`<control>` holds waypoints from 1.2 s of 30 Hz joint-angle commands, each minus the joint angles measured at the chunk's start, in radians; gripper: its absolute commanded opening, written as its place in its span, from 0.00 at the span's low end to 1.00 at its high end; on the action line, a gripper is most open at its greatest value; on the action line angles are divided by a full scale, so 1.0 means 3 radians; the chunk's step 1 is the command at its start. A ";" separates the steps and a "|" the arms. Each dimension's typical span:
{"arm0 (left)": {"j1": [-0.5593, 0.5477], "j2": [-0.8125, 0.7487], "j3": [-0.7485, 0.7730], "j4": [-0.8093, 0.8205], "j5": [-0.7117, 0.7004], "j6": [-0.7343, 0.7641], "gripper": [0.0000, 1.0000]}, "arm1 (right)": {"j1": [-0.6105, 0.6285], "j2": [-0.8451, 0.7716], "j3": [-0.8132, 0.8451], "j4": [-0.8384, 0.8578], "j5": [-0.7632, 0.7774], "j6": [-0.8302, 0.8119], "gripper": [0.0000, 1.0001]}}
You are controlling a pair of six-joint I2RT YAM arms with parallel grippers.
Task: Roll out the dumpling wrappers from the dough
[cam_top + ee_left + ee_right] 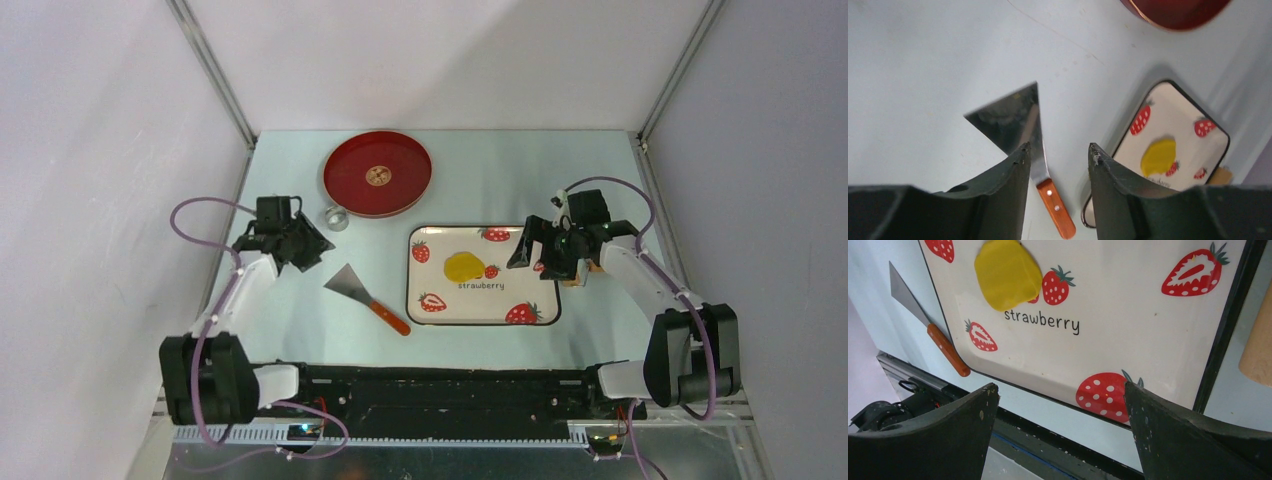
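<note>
The dough (463, 266) is a flat yellow patch, about as wide as it is long. It sits a bit left of the middle of the strawberry tray (485, 322), next to a printed strawberry. No small round wrappers are cut yet, so I think most of the job is still to do.

The right arm (640, 270) is the closer one. Its jaws hang over the right edge of the tray. They are wide apart and hold nothing. From those jaws the dough lies to the left, across the bare white part of the tray. A tan wooden roller (1258, 350) lies on the worktop (480, 185) just outside the tray's right rim, right by those jaws. Most of it is hidden, so I cannot tell which way it points.

The left arm (245, 280) is well off to the left, far from the dough. Its jaws are a little apart with nothing between them. A scraper (365, 295) lies on the worktop between that arm and the tray.

I think the right arm should pick up the roller, since both the roller and the dough are on its side.
</note>
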 commanded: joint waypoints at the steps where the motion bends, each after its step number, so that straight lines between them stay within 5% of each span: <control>1: 0.0312 0.0314 0.0186 0.0134 0.0150 0.0159 0.48 | -0.0076 -0.0102 -0.0042 0.0103 -0.0240 -0.0102 0.99; 20: 0.0446 0.1819 0.1184 0.0550 0.0290 -0.0073 0.32 | -0.0328 0.0175 -0.0047 0.0088 -0.0584 -0.0323 1.00; 36: 0.0331 0.2258 0.1417 0.0622 0.0246 -0.0042 0.28 | -0.0347 0.0342 -0.0018 0.0097 -0.0743 -0.0370 1.00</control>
